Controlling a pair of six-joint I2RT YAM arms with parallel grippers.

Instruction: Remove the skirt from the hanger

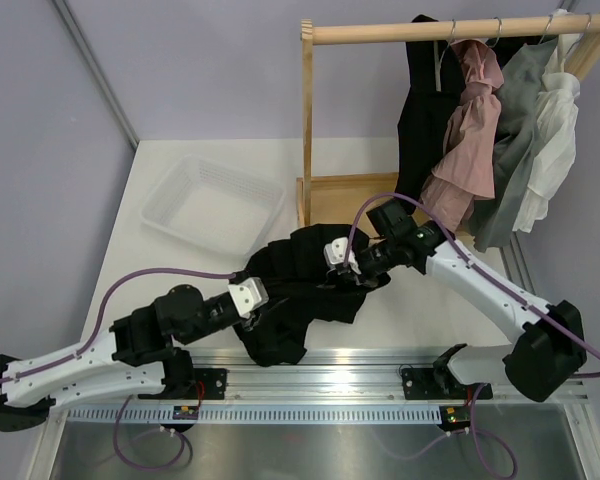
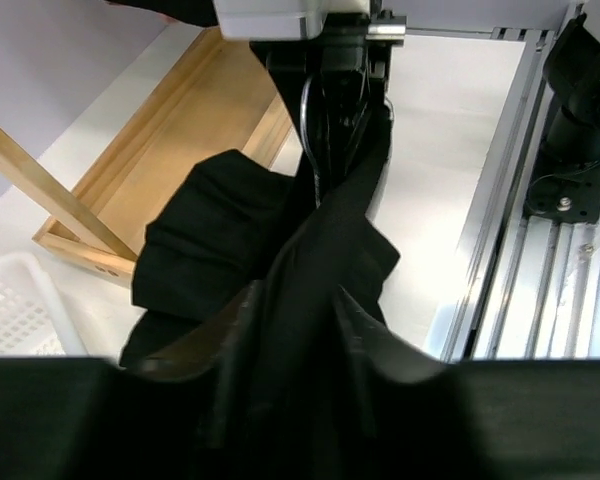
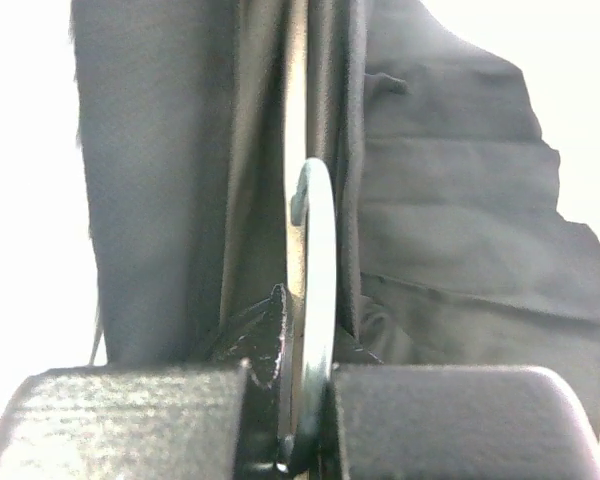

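The black skirt [image 1: 300, 290] hangs bunched between my two grippers, low over the table. My right gripper [image 1: 352, 270] is shut on the thin metal hook [image 3: 315, 280] of the hanger; the hook stands between its pads [image 3: 130, 420]. The hanger's pale body shows edge-on between the folds of the cloth. My left gripper [image 1: 268, 303] is partly open around a fold of the skirt [image 2: 280, 260], which runs between its fingers [image 2: 380, 340]. In the left wrist view the right gripper [image 2: 325, 60] and the hook [image 2: 308, 110] show at the top. The skirt [image 3: 460, 230] fills the right wrist view.
A white basket [image 1: 215, 205] stands at the back left. A wooden rack [image 1: 307, 120] with a wooden base tray [image 1: 345, 190] holds a black V-neck garment [image 1: 425, 120] and pink [image 1: 470, 140], grey [image 1: 515, 140] and white [image 1: 550, 140] clothes. A metal rail [image 1: 380, 385] lines the near edge.
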